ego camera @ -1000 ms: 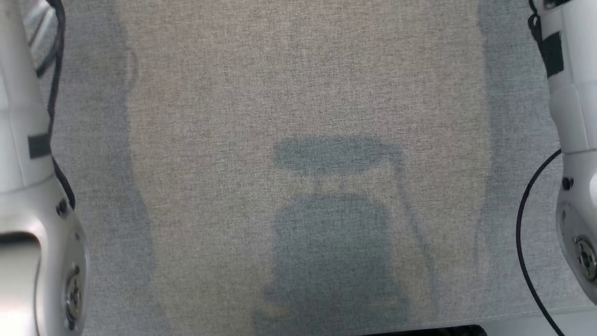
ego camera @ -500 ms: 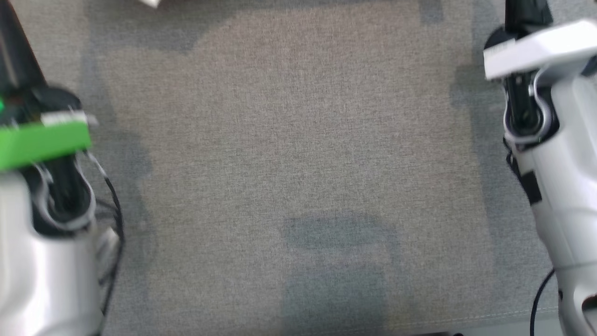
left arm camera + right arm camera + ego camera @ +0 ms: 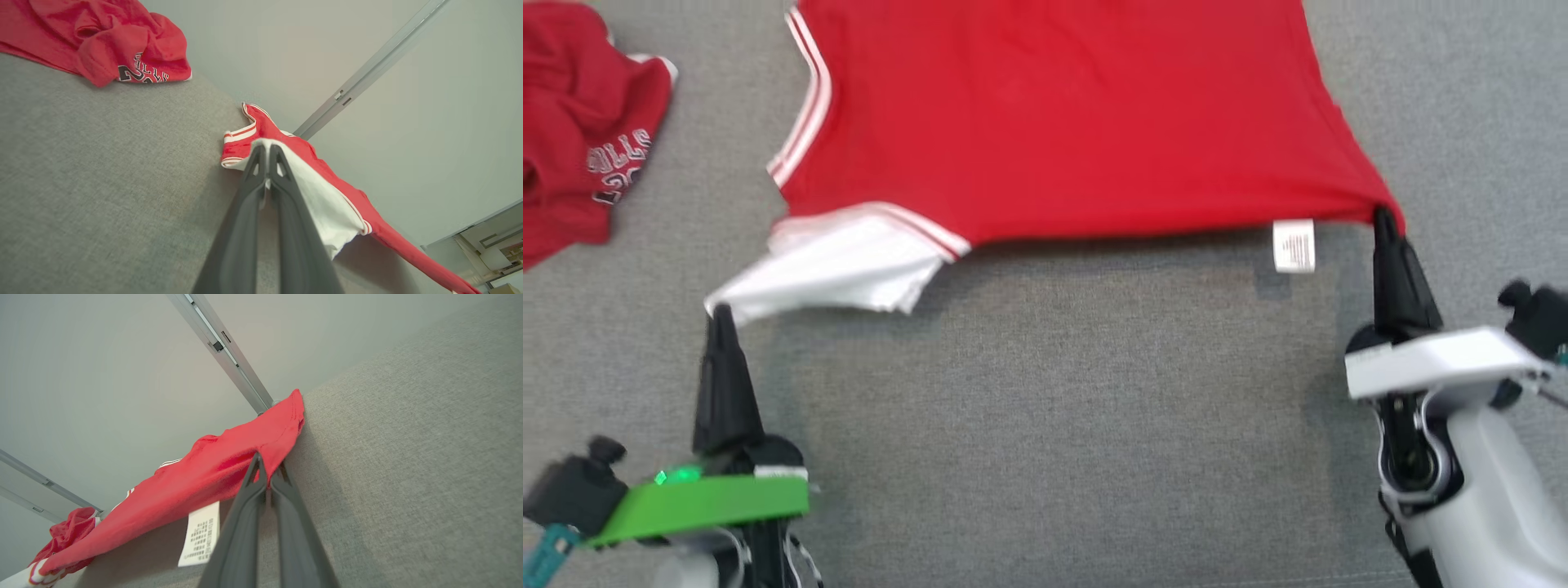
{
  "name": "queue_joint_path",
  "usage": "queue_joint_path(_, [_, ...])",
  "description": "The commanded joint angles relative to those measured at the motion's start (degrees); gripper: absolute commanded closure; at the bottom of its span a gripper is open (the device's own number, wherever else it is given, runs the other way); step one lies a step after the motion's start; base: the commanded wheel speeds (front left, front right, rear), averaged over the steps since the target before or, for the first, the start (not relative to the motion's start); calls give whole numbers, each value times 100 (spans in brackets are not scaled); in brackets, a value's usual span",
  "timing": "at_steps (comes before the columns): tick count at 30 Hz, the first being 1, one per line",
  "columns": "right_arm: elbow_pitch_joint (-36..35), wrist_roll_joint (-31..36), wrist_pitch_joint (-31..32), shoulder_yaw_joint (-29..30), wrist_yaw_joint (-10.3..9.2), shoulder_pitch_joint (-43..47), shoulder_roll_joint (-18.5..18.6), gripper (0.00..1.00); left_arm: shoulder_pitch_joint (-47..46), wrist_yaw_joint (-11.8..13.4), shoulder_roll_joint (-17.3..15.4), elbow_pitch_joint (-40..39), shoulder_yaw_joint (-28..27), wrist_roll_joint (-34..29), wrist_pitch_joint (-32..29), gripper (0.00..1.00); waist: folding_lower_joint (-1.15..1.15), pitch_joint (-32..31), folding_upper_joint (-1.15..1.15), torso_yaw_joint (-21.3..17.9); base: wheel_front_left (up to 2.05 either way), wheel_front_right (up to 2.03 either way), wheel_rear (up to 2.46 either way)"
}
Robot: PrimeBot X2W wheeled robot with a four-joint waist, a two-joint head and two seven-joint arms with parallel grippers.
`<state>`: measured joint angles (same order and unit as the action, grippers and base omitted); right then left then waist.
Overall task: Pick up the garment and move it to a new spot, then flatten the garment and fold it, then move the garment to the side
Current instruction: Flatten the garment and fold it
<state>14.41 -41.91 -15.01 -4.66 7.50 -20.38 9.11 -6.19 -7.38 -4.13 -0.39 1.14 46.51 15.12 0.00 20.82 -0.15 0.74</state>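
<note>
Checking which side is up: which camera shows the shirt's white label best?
The right wrist view: the label hangs close to the camera, its printed lines visible. The head view shows it small and blurred below the hem of the shirt. The left wrist view faces the shirt's other corner.

The red jersey (image 3: 1054,122) is spread wide over the grey cloth surface (image 3: 1045,425), its near edge lifted and pulled taut between two corners. The left corner, a white sleeve joined at a trim of red-and-white stripes, is pinched by the left gripper (image 3: 719,314). The right corner is pinched by the right gripper (image 3: 1382,216). A white care label (image 3: 1294,245) hangs from the edge near the right corner.
</note>
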Motion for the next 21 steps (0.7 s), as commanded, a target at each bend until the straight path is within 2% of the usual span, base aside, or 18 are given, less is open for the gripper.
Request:
queue_joint_path(1, [-71, 77, -19, 85, -3, 252, -34, 100, 216, -12, 23, 43, 27, 49, 5, 100, 0, -508, 15, 127, 0, 0, 0])
queue_joint_path(6, [-402, 329, -19, 310, -3, 1106, -294, 100, 822, -12, -17, 59, 143, 218, 4, 100, 0, -804, 15, 120, 0, 0, 0])
queue_joint_path(9, [-563, 340, -19, 289, -3, 1466, -408, 100, 1127, -12, -149, 4, 243, 293, 5, 100, 0, -947, 15, 40, 0, 0, 0])
queue_joint_path(21, [-963, 248, -18, 101, -3, 2466, -584, 100, 1912, -12, -596, -295, 417, 698, 4, 100, 0, -1352, 15, -241, 0, 0, 0])
